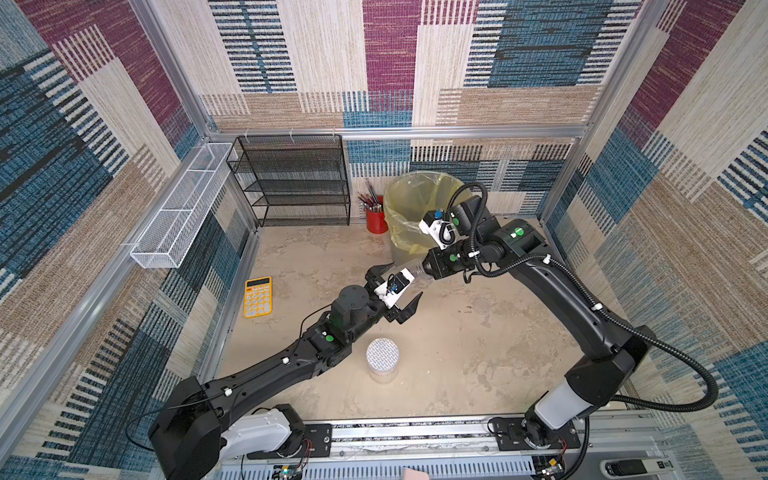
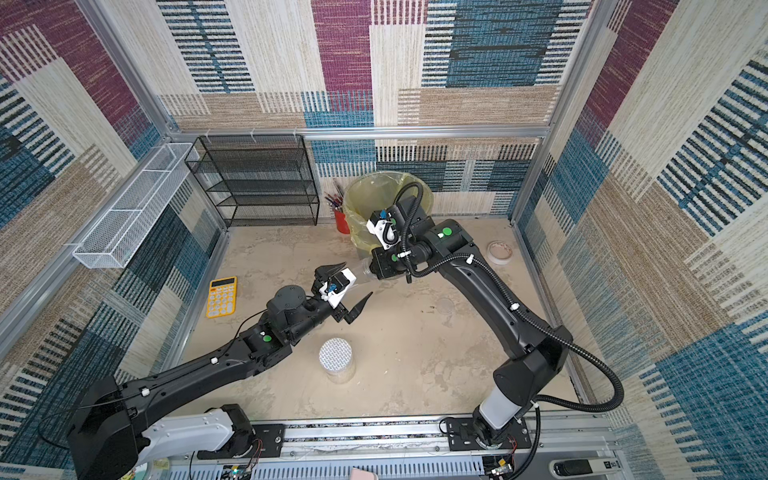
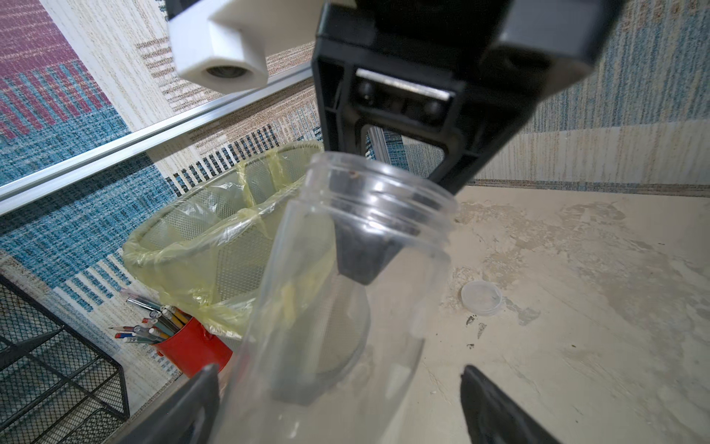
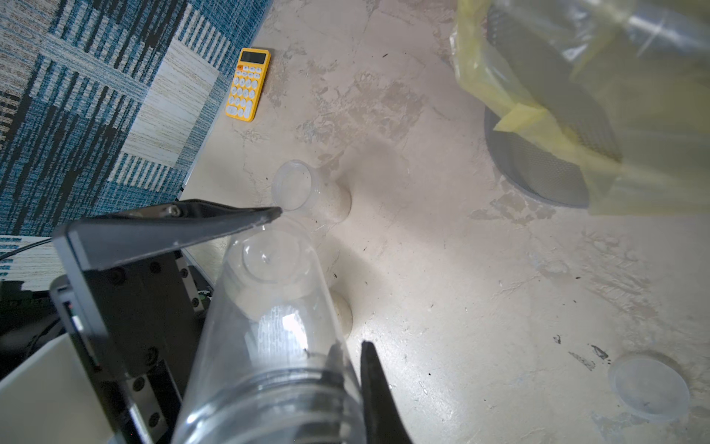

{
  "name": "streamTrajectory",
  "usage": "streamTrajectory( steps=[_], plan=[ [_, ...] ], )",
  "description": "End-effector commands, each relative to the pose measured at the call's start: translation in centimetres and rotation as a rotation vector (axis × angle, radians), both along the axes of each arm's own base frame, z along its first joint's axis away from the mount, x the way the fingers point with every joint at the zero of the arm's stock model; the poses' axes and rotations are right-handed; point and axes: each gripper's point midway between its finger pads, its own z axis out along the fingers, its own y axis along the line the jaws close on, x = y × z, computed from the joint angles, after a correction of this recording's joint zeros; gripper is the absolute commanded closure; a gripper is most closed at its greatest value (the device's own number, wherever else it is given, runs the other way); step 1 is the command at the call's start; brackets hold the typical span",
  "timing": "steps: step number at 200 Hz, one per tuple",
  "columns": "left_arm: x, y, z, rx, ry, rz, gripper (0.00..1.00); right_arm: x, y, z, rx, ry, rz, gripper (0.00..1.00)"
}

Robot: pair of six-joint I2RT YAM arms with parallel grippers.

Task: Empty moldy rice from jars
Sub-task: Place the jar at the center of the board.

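An uncapped clear jar (image 1: 411, 269) (image 2: 362, 272) (image 3: 292, 307) (image 4: 269, 384) is held tilted above the table, mouth up, and looks empty. My right gripper (image 1: 424, 267) (image 4: 349, 346) is shut on its threaded mouth, one finger inside and one outside. My left gripper (image 1: 397, 286) (image 2: 347, 286) (image 3: 340, 373) stands wide open around the jar's base, its fingers apart from the wall. A jar with a white grid lid (image 1: 382, 353) (image 2: 336, 353) stands on the table near the front. In the right wrist view a small clear jar (image 4: 296, 186) stands open on the table.
A mesh bin with a yellow bag (image 1: 409, 199) (image 2: 370, 195) (image 3: 199, 238) stands at the back, a red pencil cup (image 1: 376, 220) beside it. A loose clear lid (image 1: 482, 305) (image 4: 649, 388) lies right of centre. A yellow calculator (image 1: 257, 297), black mesh shelf (image 1: 291, 183) and tape roll (image 2: 500, 252) are nearby.
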Motion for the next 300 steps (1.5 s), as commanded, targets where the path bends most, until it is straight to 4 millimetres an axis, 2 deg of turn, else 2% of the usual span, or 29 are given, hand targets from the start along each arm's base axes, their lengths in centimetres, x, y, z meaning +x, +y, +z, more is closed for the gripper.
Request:
streamTrajectory(
  steps=[1, 43, 79, 110, 120, 148, 179, 215, 228, 245, 300],
  plan=[
    [-0.6, 0.1, -0.9, 0.016, 0.036, -0.018, 0.01, 1.2, -0.8, 0.5, -0.019, -0.055, -0.043, 1.00],
    [-0.7, 1.0, -1.2, 0.052, 0.037, 0.008, 0.01, 0.5, -2.4, -2.2, -0.102, -0.012, -0.045, 1.00],
    [-0.9, 1.7, -1.2, 0.077, 0.048, 0.029, 0.01, -0.3, -5.2, -3.8, -0.186, -0.008, -0.083, 1.00],
    [-1.0, 2.0, -1.4, 0.092, 0.077, 0.038, 0.01, -0.7, -8.2, -6.0, -0.295, 0.018, -0.135, 1.00],
    [-1.0, 2.0, -1.6, 0.104, 0.096, 0.038, 0.01, -1.1, -9.7, -7.9, -0.365, 0.047, -0.160, 1.00],
    [-0.9, 2.5, -1.8, 0.118, 0.135, 0.064, 0.01, -0.5, -11.5, -9.6, -0.379, 0.080, -0.210, 1.00],
    [-1.0, 3.3, -1.7, 0.122, 0.184, 0.103, 0.01, 0.2, -12.3, -11.4, -0.426, 0.108, -0.238, 1.00],
    [-1.0, 4.7, -1.5, 0.096, 0.256, 0.177, 0.01, 2.1, -14.4, -14.2, -0.566, 0.143, -0.300, 1.00],
    [-1.1, 5.1, -1.5, 0.093, 0.265, 0.191, 0.01, 2.7, -14.5, -15.1, -0.592, 0.151, -0.297, 1.00],
    [-1.4, 5.7, -1.3, 0.072, 0.265, 0.209, 0.01, 3.4, -16.6, -15.7, -0.723, 0.150, -0.359, 1.00],
    [-2.3, 7.0, -0.4, 0.010, 0.269, 0.227, 0.01, 3.6, -16.8, -17.6, -0.774, 0.181, -0.318, 1.00]
  ],
)
